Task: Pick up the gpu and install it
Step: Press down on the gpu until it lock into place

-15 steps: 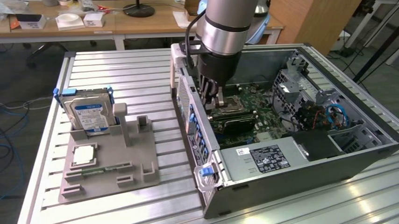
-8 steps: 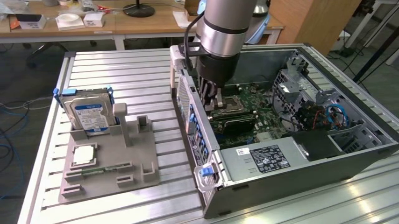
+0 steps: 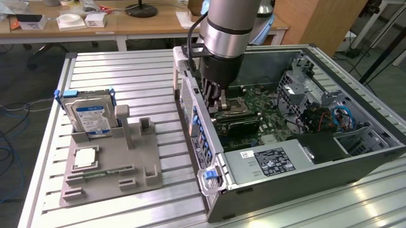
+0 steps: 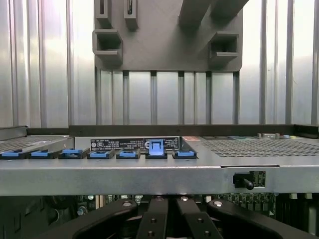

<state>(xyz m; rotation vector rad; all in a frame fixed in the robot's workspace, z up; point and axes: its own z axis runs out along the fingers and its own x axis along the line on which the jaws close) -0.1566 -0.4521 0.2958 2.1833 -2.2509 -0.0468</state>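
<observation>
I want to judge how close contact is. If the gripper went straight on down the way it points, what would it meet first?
Probably the motherboard inside the computer case: the gripper, jaws shut, points down just inside the case's wall. Depth is unclear.

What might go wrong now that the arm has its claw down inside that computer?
1. The gripper hangs low inside the open computer case, close to the wall lined with blue clips. A small sideways drift might scrape that wall.
2. The motherboard lies right beneath the gripper. Pressing down off-line might damage the parts on it.
</observation>
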